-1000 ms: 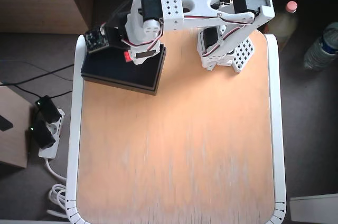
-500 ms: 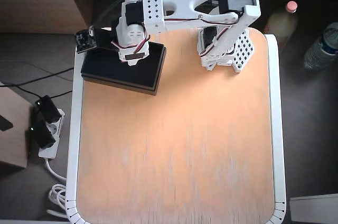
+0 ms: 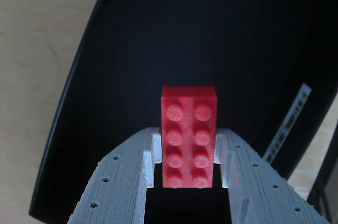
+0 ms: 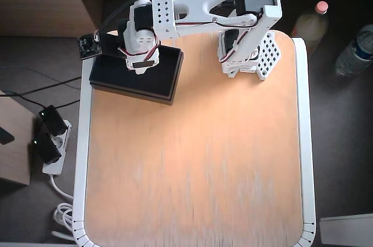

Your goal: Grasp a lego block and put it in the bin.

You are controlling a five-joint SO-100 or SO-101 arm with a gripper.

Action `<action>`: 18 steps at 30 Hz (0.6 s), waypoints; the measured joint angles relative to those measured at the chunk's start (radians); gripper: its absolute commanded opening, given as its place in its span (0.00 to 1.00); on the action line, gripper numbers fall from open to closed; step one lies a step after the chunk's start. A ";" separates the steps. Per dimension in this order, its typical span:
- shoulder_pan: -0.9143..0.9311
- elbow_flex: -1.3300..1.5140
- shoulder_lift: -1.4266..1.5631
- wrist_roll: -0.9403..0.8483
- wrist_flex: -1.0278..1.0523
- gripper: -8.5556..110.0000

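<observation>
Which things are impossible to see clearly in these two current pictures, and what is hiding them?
- Lego block: hidden in the overhead view under the arm's wrist.
- Gripper: wrist view cuts its base at the bottom edge; overhead view hides the fingertips.
- Bin: arm covers part of its interior overhead; wrist view crops it.
- Bin's pale strip: markings too small to read.

Soft even daylight; the overhead view is slightly blurred, the wrist view dim, grainy and edge-curved.

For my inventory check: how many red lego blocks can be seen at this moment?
1. The lego block sits between the fingers of the gripper, above the bin. The overhead view shows none; the arm hides part of the bin there.
</observation>
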 measured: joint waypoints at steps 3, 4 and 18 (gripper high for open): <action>0.000 0.000 0.000 0.000 0.000 0.13; 0.000 0.000 0.000 0.000 0.000 0.14; -0.012 -0.006 0.002 0.014 -0.006 0.21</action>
